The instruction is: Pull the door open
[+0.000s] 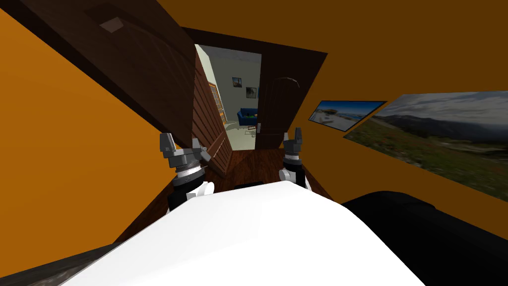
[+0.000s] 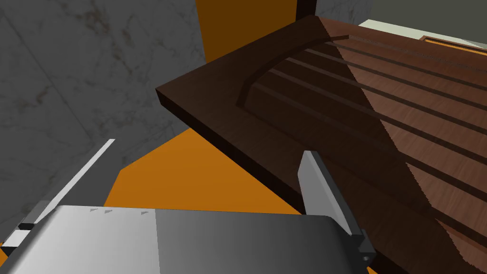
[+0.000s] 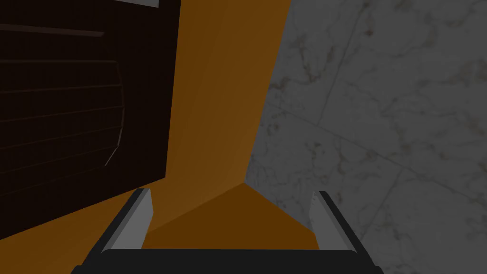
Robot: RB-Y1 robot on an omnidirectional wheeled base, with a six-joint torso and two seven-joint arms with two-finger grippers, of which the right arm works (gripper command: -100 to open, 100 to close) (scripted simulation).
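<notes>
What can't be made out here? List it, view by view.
- Head view: near edge of the open door, behind the left jaws; a handle there cannot be told.
- Left wrist view: whether the finger touches the door; it only overlaps the panel.
- Right wrist view: the dark door leaf, cut off by the edge, detail lost in shadow.
- Head view: items by the blue sofa, too small.

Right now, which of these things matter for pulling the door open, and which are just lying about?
For the job:
- wooden door, already partly open
- left gripper, open, near the door's edge

Just around:
- right gripper, open, holding nothing
- landscape pictures
- blue sofa beyond the doorway
</notes>
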